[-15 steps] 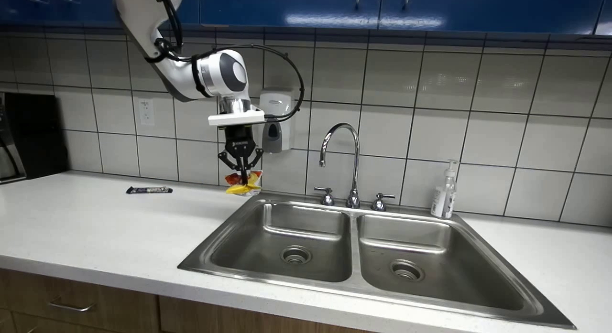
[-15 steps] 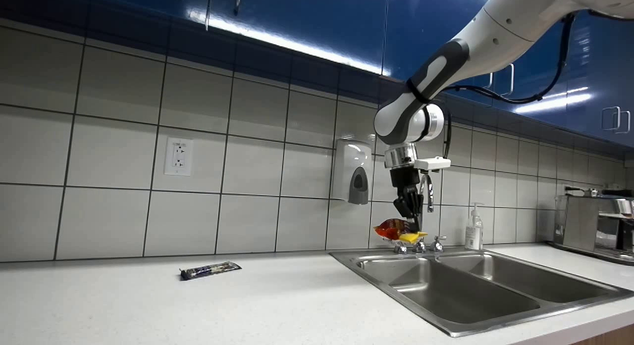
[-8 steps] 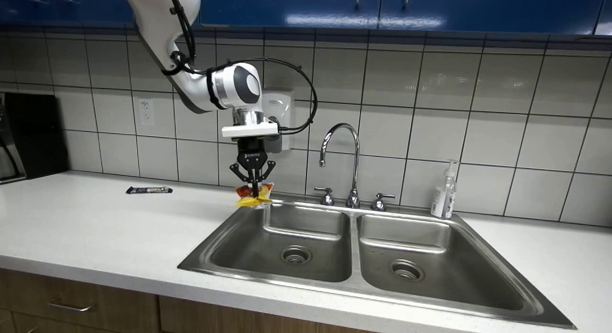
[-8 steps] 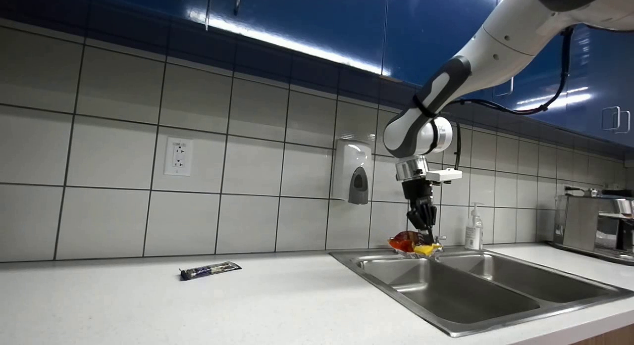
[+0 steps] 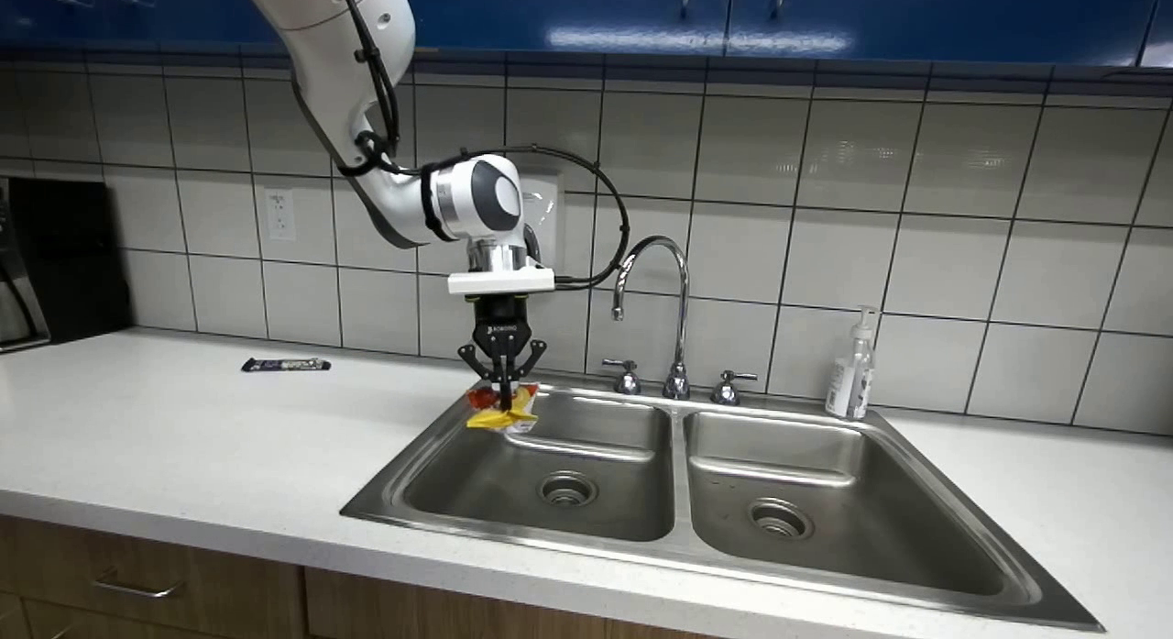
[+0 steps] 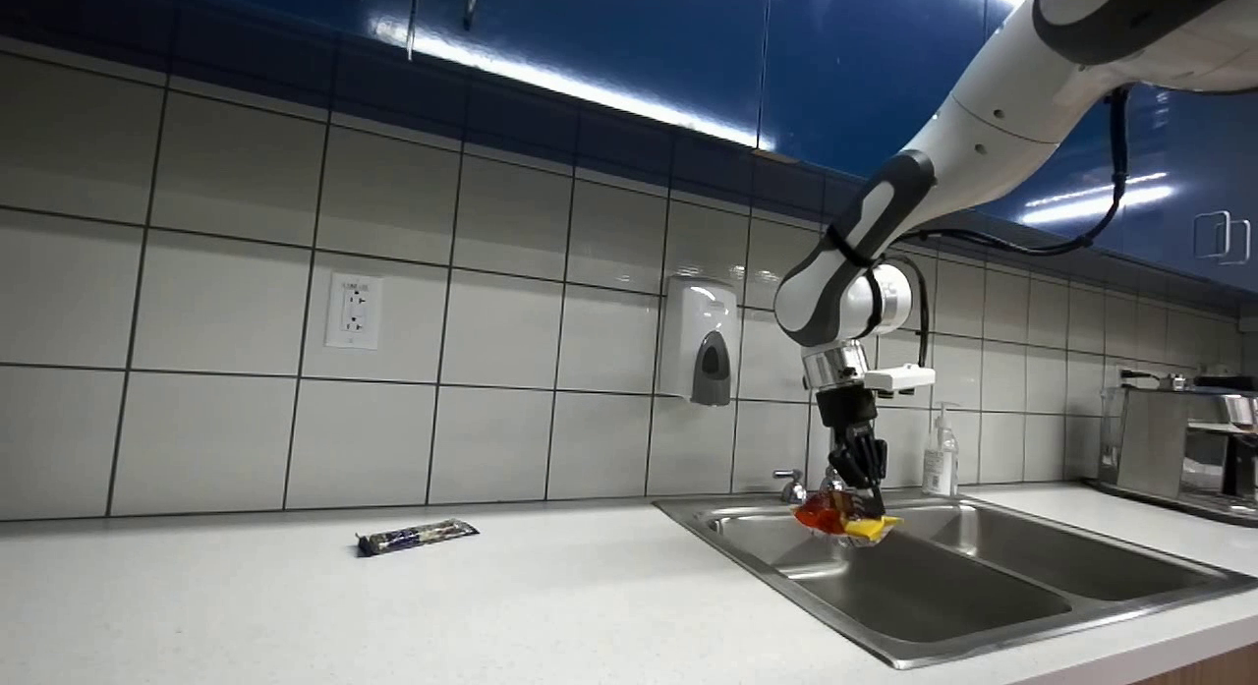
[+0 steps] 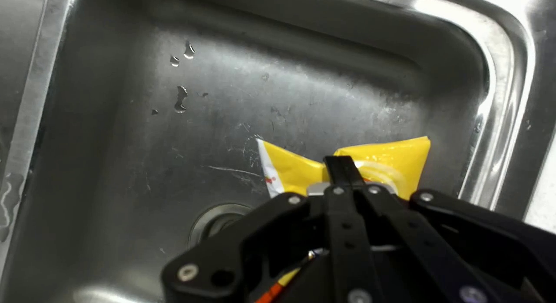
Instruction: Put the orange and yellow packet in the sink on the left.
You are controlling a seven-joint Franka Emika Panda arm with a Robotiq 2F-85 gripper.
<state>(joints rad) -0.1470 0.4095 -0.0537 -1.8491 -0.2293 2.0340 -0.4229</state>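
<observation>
Orange and yellow packet [image 5: 495, 420], glossy, one: held clear by the gripper [image 5: 506, 406], whose fingers [image 7: 332, 169] pinch it near the middle, with a yellow flap standing out to either side in the wrist view. Location: above the back outer corner of the left basin [image 5: 499, 492] in an exterior view, and over bare steel floor, not far from the drain [image 7: 217, 218], in the wrist view; no contact with the metal is seen, and the height above the floor cannot be told. Change, past second: packet and gripper have come down and across, from outside the back corner of the sink [image 5: 683, 547], over its edge, to the basin side. Bearing on the task: the carry is probably near its end, with lowering and release left to do; slightly more travel toward the drain would likely give better margin from the edge. Faucet [image 5: 683, 336], chrome, one: standing at the back of the sink, apart from the gripper in an exterior view. Right basin [image 5: 852, 524], steel: not the target, beyond the divider [image 5: 680, 479]. Wrapped bar [image 6: 418, 538], dark, one: on the counter [image 6: 550, 606], well apart, in the same place as before. Risk, as judged: so light a wrapper may cling to the fingers or drift if let go high; a low release seems safer.
</observation>
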